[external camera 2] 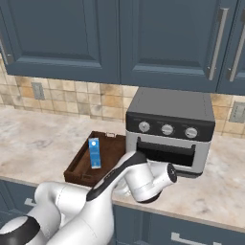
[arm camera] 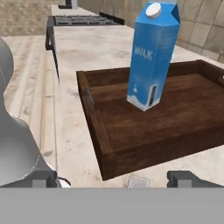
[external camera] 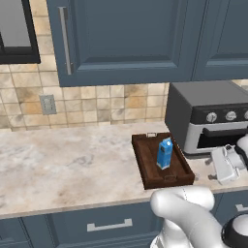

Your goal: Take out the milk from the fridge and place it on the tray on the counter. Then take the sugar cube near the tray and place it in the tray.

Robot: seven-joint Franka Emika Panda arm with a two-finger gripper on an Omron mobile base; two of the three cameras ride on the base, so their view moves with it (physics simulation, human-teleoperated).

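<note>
Milk [arm camera: 152,57] stands in the tray [arm camera: 113,144], beyond the open claw [arm camera: 116,179].

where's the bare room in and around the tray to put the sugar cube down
Inside the tray, the floor is bare all round the upright milk, widest toward the right in the hand view. The counter left of the tray is a wide bare stretch. It is crowded on the right, where the toaster oven and the open gripper stand close.
</note>
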